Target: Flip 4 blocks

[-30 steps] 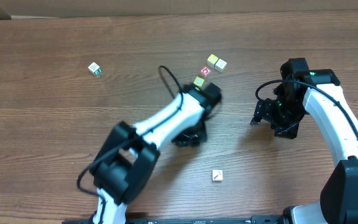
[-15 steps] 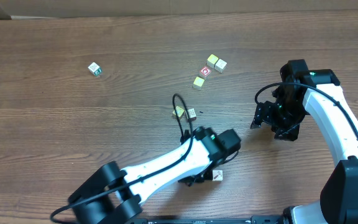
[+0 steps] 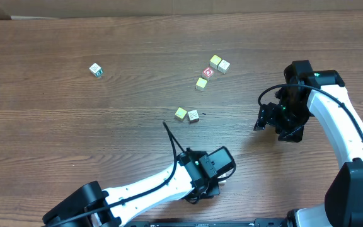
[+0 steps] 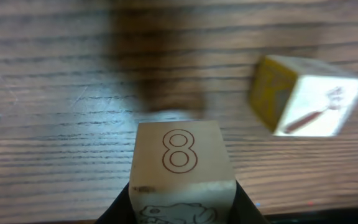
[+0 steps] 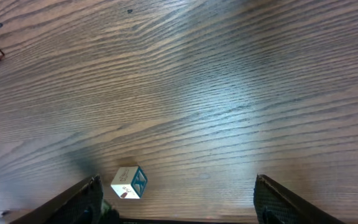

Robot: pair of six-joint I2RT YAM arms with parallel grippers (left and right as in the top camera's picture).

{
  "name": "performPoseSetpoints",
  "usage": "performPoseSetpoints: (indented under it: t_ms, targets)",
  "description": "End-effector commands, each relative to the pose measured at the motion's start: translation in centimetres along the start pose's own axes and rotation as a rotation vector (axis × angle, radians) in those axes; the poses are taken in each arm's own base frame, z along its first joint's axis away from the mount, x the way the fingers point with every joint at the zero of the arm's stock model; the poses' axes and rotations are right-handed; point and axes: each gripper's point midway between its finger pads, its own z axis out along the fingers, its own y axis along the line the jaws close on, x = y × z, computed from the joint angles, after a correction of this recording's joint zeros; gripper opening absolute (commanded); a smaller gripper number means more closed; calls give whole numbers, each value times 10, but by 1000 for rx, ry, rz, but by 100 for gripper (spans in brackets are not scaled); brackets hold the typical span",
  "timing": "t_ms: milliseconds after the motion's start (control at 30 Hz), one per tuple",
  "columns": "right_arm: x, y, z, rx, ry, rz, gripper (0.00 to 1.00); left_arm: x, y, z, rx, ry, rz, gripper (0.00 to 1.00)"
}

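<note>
**Item:** block marked 8 [image 4: 180,155], pale wood, pinched between the jaws of the left pincer [image 3: 208,183], which is closed narrowly on its side faces.

**Nearby:** second block [image 4: 306,96], just ahead and to the right of that pincer.

**Other arm:** right pincer [image 5: 176,202] stands wide, holding nothing.

**Handling, by my estimate:** light, rigid and smooth-faced, so prone to slip. Take hold on opposite flat faces, centred.

The left arm [image 3: 150,186] stretches low from the near-left side toward the middle. The left gripper [image 3: 210,183] at its end points downward, jaws drawn in narrow and pinched on a block [image 4: 180,163]. The right arm [image 3: 342,120] rises from the near-right corner and bends at the wrist. The right gripper [image 3: 275,121] angles leftward, jaws spread wide with nothing between them.
</note>
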Motion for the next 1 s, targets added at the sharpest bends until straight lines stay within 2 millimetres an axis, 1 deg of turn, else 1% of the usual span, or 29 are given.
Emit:
performPoseSetpoints:
  t_ms: [0, 100, 267, 467, 567, 600, 733, 767, 833, 967]
  targets:
    - [-2, 3, -2, -9, -10, -14, 79, 0, 7, 5, 0, 9, -50, 11]
    - [-2, 3, -2, -9, -10, -14, 78, -4, 10, 7, -3, -3, -54, 14]
    - [-3, 3, -2, -9, -10, -14, 78, -6, 2, 13, 42, -11, -23, 20]
    - [-2, 3, -2, -9, -9, -14, 79, -7, 4, 19, 43, -8, -24, 23]
    - [-2, 3, -2, -8, -9, -13, 78, -8, 1, 19, 56, -15, -4, 28]
    - [-2, 3, -2, -8, -9, -13, 79, -9, -1, 19, 63, -19, 7, 31]
    - [-2, 3, -2, -8, -9, -13, 79, -12, -4, 18, 74, -29, 14, 48]
    - [-2, 3, -2, -8, -8, -13, 79, -12, -5, 18, 76, -32, 17, 50]
    - [-2, 3, -2, -8, -6, -13, 79, -13, -5, 18, 77, -34, 20, 51]
    - [0, 2, -2, -5, 0, -11, 79, -17, -4, 17, 74, -54, 12, 47]
